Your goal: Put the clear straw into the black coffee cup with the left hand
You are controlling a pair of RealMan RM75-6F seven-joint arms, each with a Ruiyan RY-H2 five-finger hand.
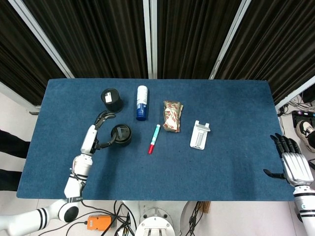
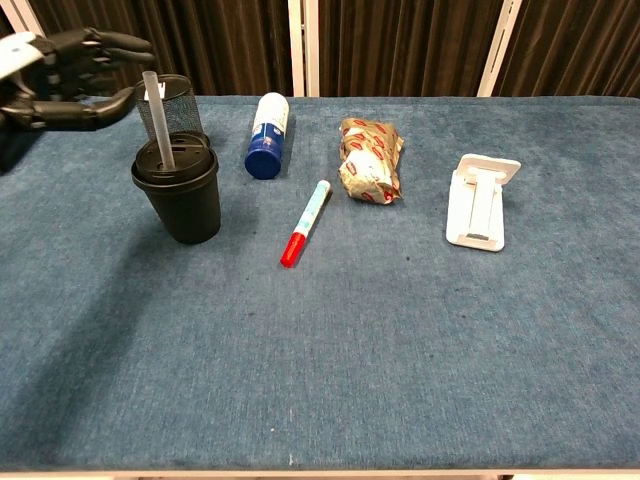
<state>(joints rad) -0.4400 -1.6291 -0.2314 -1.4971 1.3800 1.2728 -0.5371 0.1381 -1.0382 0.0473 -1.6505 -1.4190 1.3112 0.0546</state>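
The black coffee cup [image 2: 182, 190] stands on the blue table at the left, and the head view shows the same cup [image 1: 121, 134] from above. The clear straw [image 2: 154, 118] stands upright in the cup's lid, with its upper part sticking out. My left hand [image 2: 70, 78] hovers to the left of the straw with its fingers spread, holding nothing and not touching the straw. In the head view, the left hand [image 1: 101, 125] sits just left of the cup. My right hand [image 1: 291, 161] rests open off the table's right edge.
A black mesh holder [image 2: 182, 98] stands right behind the cup. A blue and white bottle [image 2: 266, 135] lies to its right. A red-capped marker [image 2: 306, 222], a snack packet [image 2: 371, 158] and a white phone stand [image 2: 482, 200] lie further right.
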